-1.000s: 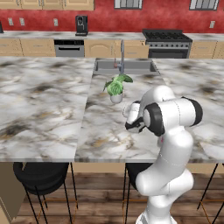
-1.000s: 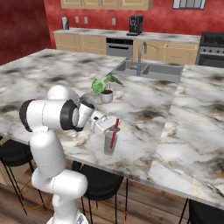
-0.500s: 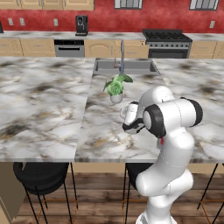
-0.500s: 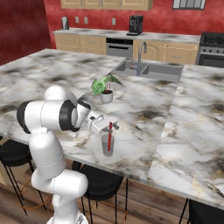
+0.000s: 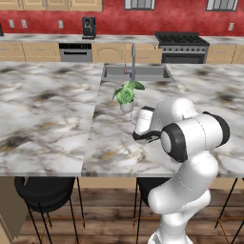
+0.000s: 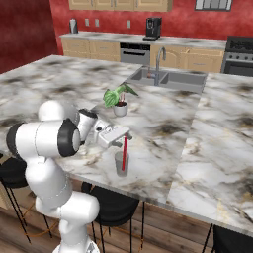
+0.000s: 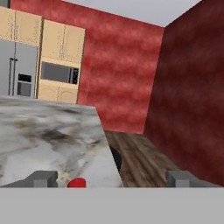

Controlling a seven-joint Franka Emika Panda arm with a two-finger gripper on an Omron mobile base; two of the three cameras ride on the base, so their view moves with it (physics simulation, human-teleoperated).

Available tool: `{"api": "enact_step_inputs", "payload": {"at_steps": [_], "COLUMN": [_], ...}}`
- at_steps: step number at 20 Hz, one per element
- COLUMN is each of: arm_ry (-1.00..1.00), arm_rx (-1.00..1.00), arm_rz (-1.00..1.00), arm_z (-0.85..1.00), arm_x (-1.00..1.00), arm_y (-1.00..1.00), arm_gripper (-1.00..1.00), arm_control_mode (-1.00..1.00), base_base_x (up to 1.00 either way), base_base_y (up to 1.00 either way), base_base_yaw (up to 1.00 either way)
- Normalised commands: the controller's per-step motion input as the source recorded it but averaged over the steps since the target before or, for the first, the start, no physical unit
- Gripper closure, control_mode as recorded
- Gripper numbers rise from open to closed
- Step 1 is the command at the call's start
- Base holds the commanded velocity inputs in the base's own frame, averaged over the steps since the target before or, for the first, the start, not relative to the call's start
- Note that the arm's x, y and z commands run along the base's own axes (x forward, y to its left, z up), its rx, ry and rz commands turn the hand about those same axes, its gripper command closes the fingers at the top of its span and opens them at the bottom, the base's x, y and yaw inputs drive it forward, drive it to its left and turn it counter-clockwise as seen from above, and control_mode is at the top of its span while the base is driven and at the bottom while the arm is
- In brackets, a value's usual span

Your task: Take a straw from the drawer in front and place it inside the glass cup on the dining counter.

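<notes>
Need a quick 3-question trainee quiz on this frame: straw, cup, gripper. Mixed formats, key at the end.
1. True or false: the straw stands in the glass cup.
2. Multiple choice. Seen from the right base view, what stands on the dining counter between the cup and the sink?
A. a kettle
B. a potted plant
C. a plate
3. Fill in: in the hand view, the fingers of the gripper stand wide ____, with the straw's red tip between them, nearer the left finger.

Key: 1 true; 2 B; 3 apart.
</notes>
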Motion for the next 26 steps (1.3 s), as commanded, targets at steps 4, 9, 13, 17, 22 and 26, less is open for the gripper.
{"api": "enact_step_inputs", "payload": {"at_steps": [4,9,13,17,22,26], "arm_ry": [-0.09,-0.09,-0.08,-0.07,0.0,0.0], "arm_rx": [-0.02,0.0,0.06,0.08,0.15,0.18], "arm_rz": [0.0,0.0,0.01,0.08,0.11,0.19], "arm_z": [0.78,0.36,0.15,0.15,0.45,0.33], "arm_x": [-0.35,-0.48,-0.66,-0.39,-0.13,-0.15], "arm_y": [0.29,0.42,0.59,0.88,0.47,0.08], "arm_gripper": [-1.0,-1.0,-1.0,-1.0,-1.0,-1.0], "arm_control_mode": [-1.0,-1.0,-1.0,-1.0,-1.0,-1.0], "base_base_x": [0.0,0.0,0.0,0.0,0.0,0.0], "base_base_y": [0.0,0.0,0.0,0.0,0.0,0.0], "base_base_yaw": [0.0,0.0,0.0,0.0,0.0,0.0]}}
